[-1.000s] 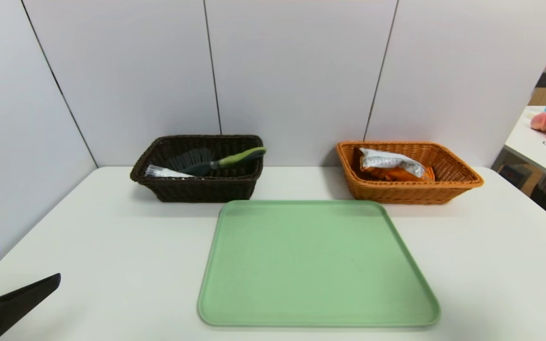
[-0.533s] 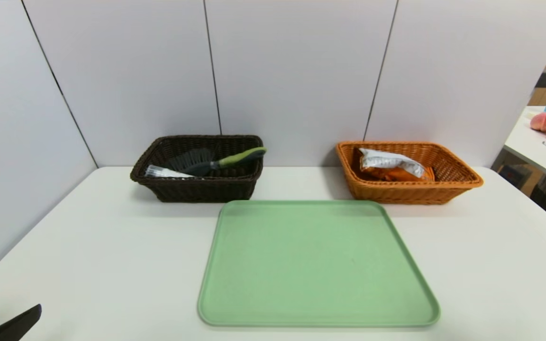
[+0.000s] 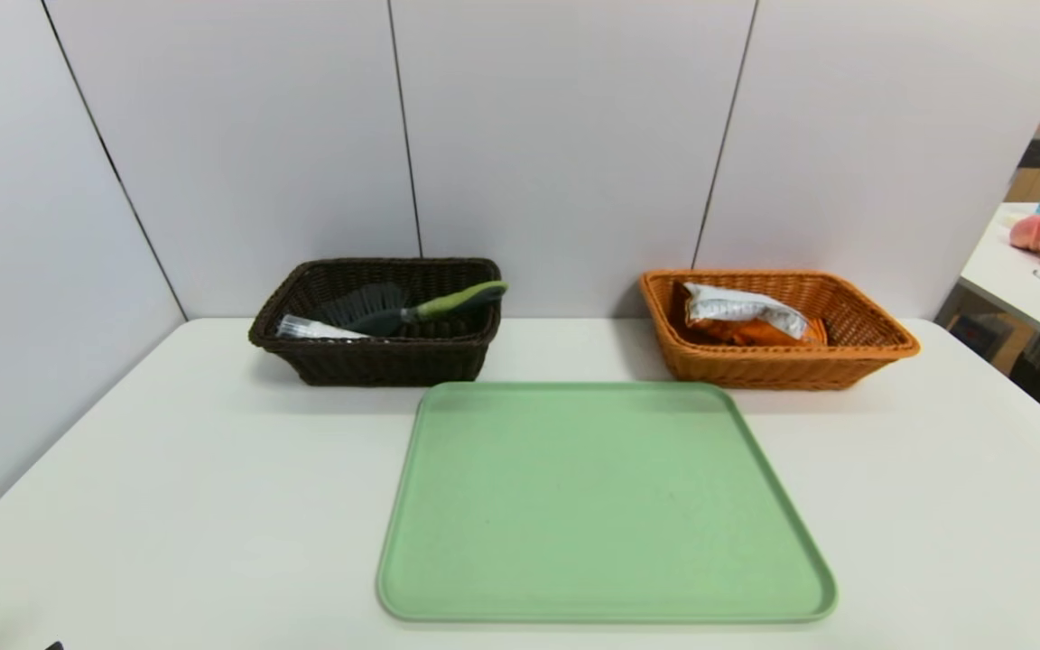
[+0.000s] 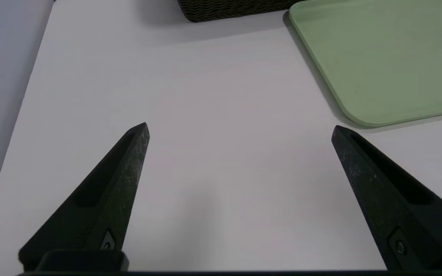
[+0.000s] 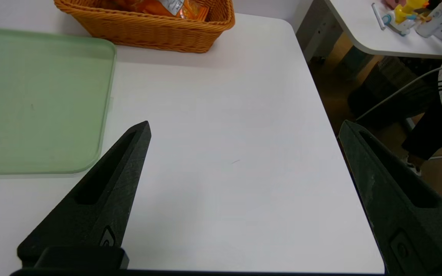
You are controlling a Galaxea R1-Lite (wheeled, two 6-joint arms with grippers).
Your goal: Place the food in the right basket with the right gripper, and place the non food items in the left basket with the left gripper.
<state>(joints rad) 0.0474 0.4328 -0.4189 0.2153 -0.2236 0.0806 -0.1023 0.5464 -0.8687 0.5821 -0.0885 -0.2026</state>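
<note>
The black two-fingered left gripper [image 4: 240, 128] is seen with its jaws spread wide, nothing held between them and nothing touched; only bare white tabletop [image 4: 221, 115] lies under the gap. It is held above the near left part of the tabletop. Far ahead of it, the rectangular dark brown woven wicker basket [image 3: 377, 318] stands at the far left, against the grey wall panels. In that basket the grey-bristled scrub brush with the green-grey handle [image 3: 412, 307] is laid, its handle propped on the right rim, and the small white bottle with a clear cap [image 3: 314, 328] is laid on its side just left of the brush.

The black two-fingered right gripper [image 5: 244, 128] is likewise seen with jaws wide apart, empty and touching nothing, above the near right part of the tabletop close to its right edge. Far ahead and to its left, the rectangular orange-tan woven wicker basket [image 3: 777, 327] stands at the far right, and the long orange snack packet with a white label panel [image 3: 748, 316] is lodged inside it, well apart from the jaws.

Between the two grippers, nearer than both baskets, a flat pale green rectangular tray [image 3: 601, 506] is laid on the tabletop.
</note>
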